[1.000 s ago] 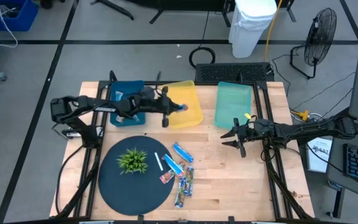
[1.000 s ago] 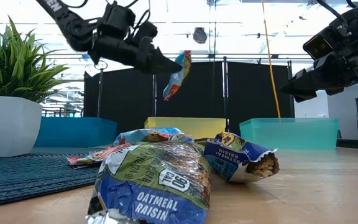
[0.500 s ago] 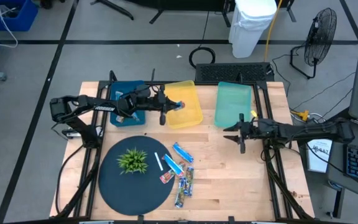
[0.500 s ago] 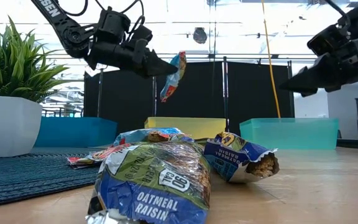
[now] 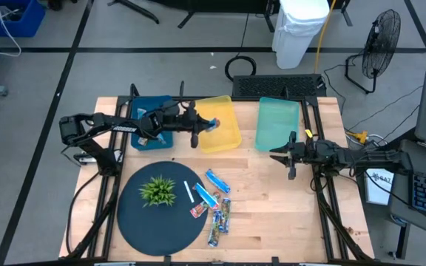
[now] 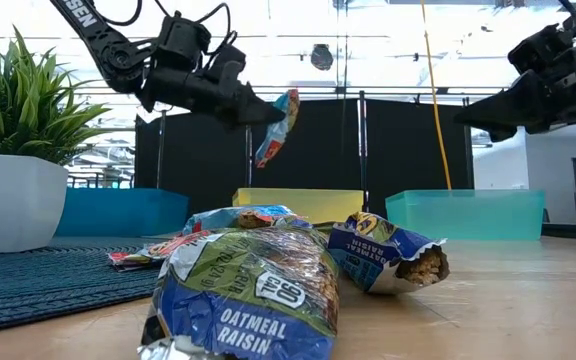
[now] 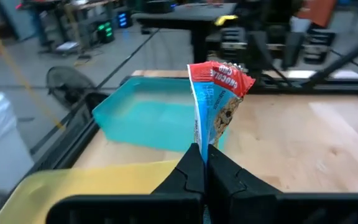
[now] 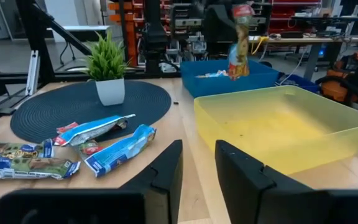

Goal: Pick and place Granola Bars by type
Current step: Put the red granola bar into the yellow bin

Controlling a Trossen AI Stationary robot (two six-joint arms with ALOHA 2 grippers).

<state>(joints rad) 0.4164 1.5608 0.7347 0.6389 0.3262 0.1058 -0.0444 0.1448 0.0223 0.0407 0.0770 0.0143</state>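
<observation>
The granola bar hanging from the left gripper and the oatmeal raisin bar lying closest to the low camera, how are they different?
The held bar has a red-topped wrapper; the oatmeal raisin bar is blue and brownish-green. The held bar hangs in the air over the yellow bin, pinched at one end by the shut left gripper; the oatmeal raisin bar lies flat on the table, untouched. Both are small bars in shiny wrappers.

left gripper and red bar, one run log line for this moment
left gripper: shut on red-wrapped chocolate chip granola bar | location: above yellow plastic bin | right gripper: empty, near teal bin
</observation>
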